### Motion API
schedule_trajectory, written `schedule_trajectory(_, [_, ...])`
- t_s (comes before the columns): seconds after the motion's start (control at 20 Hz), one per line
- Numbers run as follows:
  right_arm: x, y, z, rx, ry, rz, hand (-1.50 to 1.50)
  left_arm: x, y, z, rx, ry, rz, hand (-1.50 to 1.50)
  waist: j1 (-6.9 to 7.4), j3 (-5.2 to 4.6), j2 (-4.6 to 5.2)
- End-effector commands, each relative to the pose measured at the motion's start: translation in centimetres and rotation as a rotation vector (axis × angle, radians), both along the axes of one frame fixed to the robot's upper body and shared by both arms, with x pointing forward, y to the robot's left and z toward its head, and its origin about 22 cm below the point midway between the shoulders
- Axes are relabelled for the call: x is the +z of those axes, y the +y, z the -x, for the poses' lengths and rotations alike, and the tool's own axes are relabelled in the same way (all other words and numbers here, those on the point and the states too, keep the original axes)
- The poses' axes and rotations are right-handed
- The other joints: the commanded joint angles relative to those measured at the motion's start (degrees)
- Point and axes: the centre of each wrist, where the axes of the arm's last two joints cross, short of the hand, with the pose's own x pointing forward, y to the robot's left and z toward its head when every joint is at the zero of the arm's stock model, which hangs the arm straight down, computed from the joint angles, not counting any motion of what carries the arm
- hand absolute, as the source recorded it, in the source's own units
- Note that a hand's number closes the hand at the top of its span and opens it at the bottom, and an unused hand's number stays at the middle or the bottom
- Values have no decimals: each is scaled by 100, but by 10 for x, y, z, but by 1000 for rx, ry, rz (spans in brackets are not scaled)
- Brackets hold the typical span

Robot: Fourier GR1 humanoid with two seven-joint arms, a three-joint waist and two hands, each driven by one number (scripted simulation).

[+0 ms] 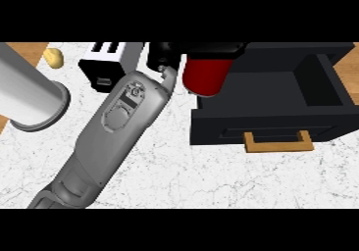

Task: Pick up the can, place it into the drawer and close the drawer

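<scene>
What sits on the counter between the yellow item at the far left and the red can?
In the head view, a toaster stands between the yellow item and the red can, with a grey forearm crossing in front.

can (205, 76): glossy red | drawer (269, 115): matt black | counter (211, 176): white marble

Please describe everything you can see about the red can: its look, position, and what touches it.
The can is a plain, glossy dark red cylinder with no label visible. It hangs tilted, its rounded lower end pointing down over the left front corner of the open black drawer. Its upper end is hidden under a black hand, which holds it from above. Which hand this is cannot be told. The can is not yet inside the drawer.
</scene>
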Motion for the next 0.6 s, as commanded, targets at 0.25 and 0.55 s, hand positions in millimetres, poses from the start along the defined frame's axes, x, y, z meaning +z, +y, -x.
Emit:
schedule_trajectory(0.25, [-3,-6,-2,14,0,1,-150,20,-33,-24,16,2,-30,150,-112,3,32])
schedule_trajectory(0.55, [-1,5,0,21,-2,-5,-150,40,-51,-29,26,25,-65,150,-143,4,30])
